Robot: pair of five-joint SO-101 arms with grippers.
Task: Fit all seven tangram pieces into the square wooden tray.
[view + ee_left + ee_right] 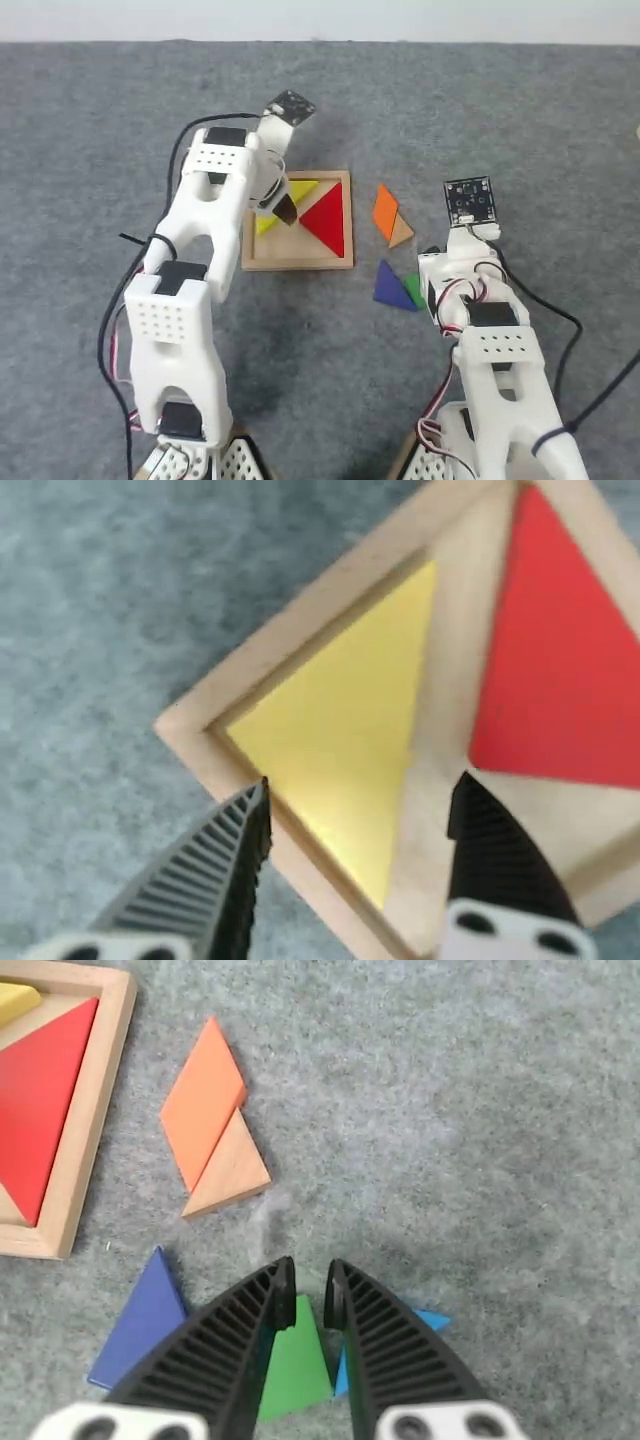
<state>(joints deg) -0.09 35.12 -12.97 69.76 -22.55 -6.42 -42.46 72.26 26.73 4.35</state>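
Over the yellow triangle (340,730) in the tray (320,595), the left hand (362,788) is spread — the right hand (310,1292), barely parted, hangs above the green piece (295,1365).

High view: left arm (215,190) covers the left side of the tray (300,264) and part of the yellow triangle (303,188). Right arm (465,300) hides part of the green square (413,291).

Left wrist view: blurred throughout. Tray and red triangle (560,670) run off the picture's edge.

Right wrist view: right gripper (309,1290) covers much of the green square. Light blue piece (432,1318) shows one corner; shape cannot be told. Tray, red and yellow triangles cut by the edge.
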